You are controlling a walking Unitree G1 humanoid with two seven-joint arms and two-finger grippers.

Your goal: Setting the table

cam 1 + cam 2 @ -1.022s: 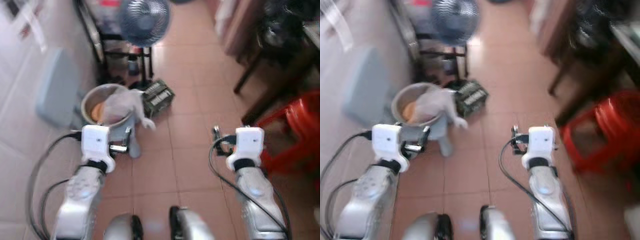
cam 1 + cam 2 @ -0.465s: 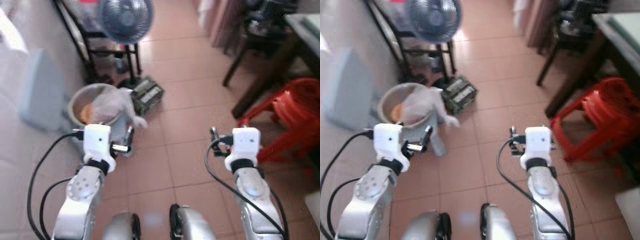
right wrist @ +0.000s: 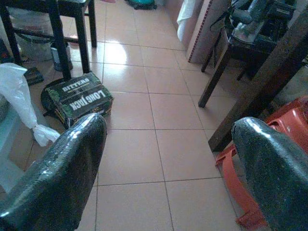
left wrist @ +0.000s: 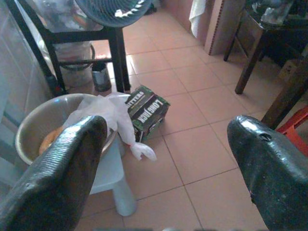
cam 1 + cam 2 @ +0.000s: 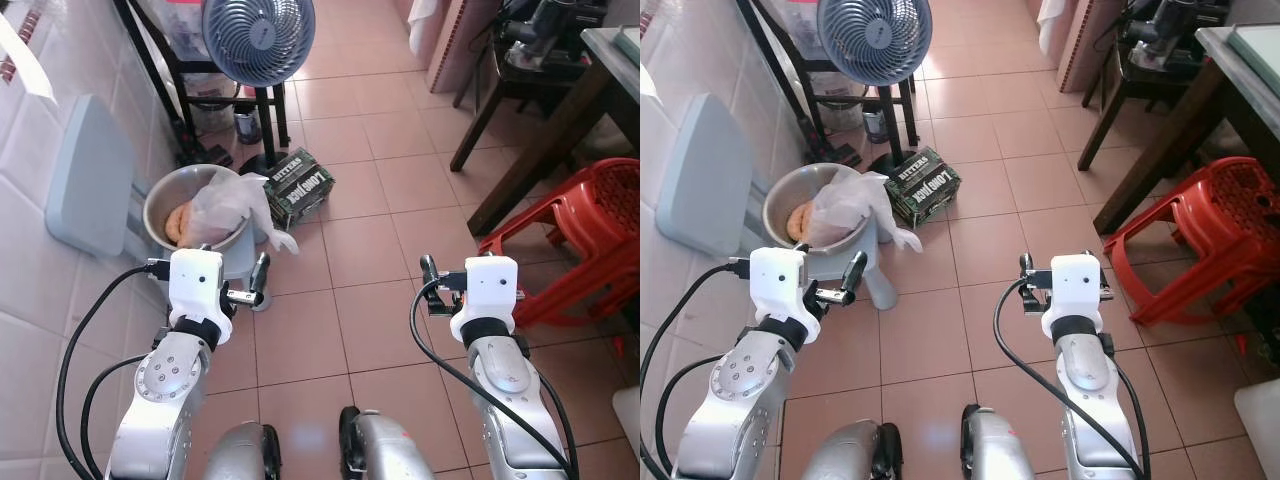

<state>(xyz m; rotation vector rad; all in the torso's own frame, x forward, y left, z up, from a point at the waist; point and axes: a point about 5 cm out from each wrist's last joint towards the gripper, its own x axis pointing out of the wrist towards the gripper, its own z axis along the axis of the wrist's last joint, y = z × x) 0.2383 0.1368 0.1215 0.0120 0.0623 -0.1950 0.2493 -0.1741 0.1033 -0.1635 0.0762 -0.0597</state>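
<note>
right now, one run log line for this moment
left gripper: open, empty | right gripper: open, empty | ahead: metal bowl on stool, red stool right

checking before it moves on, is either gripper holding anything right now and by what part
Nothing is held. The left gripper and the right gripper both have their fingers spread wide apart, with nothing gripped between them.

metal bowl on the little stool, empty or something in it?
Not empty. The metal bowl holds something orange-brown, partly covered by a white plastic bag draped over its rim. What the contents are, cannot tell.
</note>
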